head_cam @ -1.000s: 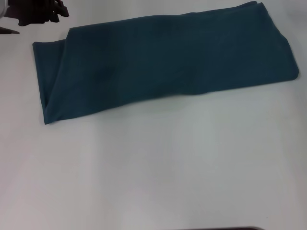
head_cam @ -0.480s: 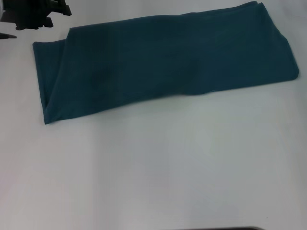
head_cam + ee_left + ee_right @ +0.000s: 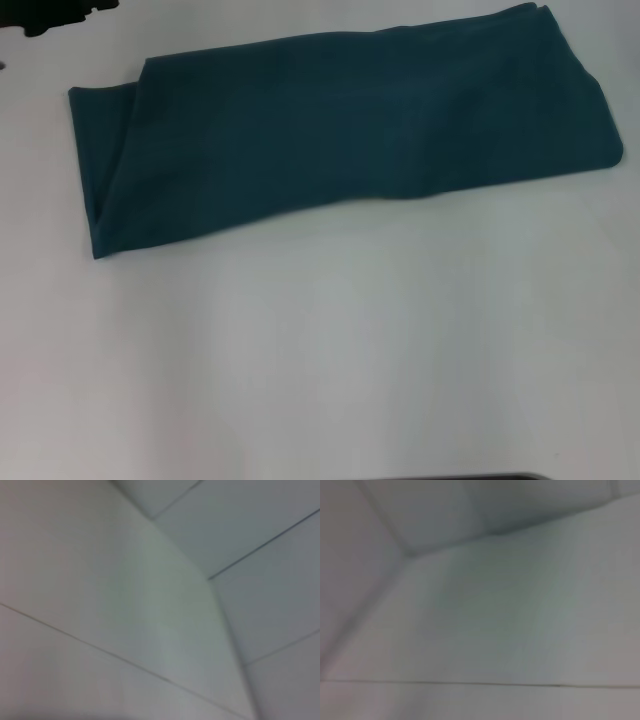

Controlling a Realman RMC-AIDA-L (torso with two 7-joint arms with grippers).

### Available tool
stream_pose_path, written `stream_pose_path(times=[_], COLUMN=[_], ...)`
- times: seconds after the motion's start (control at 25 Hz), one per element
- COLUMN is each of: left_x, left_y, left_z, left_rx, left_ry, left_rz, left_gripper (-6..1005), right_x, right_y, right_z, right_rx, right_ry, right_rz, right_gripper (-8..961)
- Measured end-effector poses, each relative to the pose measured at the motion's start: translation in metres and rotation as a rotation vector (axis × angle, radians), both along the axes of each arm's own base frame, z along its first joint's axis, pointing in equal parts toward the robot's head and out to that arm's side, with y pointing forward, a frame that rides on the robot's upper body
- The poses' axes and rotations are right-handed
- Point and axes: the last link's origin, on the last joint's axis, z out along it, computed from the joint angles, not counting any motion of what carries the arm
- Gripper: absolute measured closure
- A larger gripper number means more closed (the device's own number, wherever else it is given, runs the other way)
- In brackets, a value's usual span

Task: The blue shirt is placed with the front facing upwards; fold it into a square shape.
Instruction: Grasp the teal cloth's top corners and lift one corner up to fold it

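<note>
The blue shirt (image 3: 340, 135) lies folded into a long band, plain side up.

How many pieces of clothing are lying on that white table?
1: a dark teal-blue soft cotton shirt, folded into a long band, lies across the far part of the white table. Nothing else shows, though the fold could hide something.
</note>
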Motion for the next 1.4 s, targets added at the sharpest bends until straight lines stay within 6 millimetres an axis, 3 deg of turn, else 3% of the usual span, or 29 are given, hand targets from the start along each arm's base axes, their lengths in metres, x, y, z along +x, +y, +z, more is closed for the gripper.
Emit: stream_pose_path(times=[0.04, 0.16, 0.32, 0.52, 0.8, 0.96, 1.16, 1.4], left_x=[-0.003, -0.011, -0.022, -0.035, -0.046, -0.038, -0.035, -0.032], left_y=[-0.007, -0.028, -0.056, -0.077, -0.076, -0.072, -0.06, -0.045], left_z=[0.001, 0.0, -0.007, -0.029, -0.049, -0.053, -0.043, -0.027], left_rx=[-0.01, -0.062, -0.122, -0.171, -0.179, -0.242, -0.261, -0.314], left_ry=[-0.028, -0.087, -0.154, -0.226, -0.201, -0.148, -0.072, 0.138], left_rz=[-0.005, -0.026, -0.062, -0.078, -0.014, -0.057, -0.061, -0.139], left_gripper=[380, 384, 384, 384, 385, 385, 385, 385], right_x=[0.005, 0.02, 0.044, 0.067, 0.081, 0.081, 0.079, 0.074], right_y=[-0.011, -0.046, -0.084, -0.11, -0.117, -0.117, -0.116, -0.112], right_z=[0.003, 0.006, -0.003, -0.026, -0.044, -0.046, -0.048, -0.052], right_rx=[-0.009, -0.061, -0.164, -0.243, -0.294, -0.313, -0.325, -0.33], right_ry=[0.046, 0.142, 0.188, 0.245, 0.232, 0.217, 0.21, 0.211], right_rz=[0.017, 0.041, 0.03, 0.009, -0.023, -0.018, -0.007, 0.016], right_gripper=[21, 24, 26, 26, 26, 25, 25, 25])
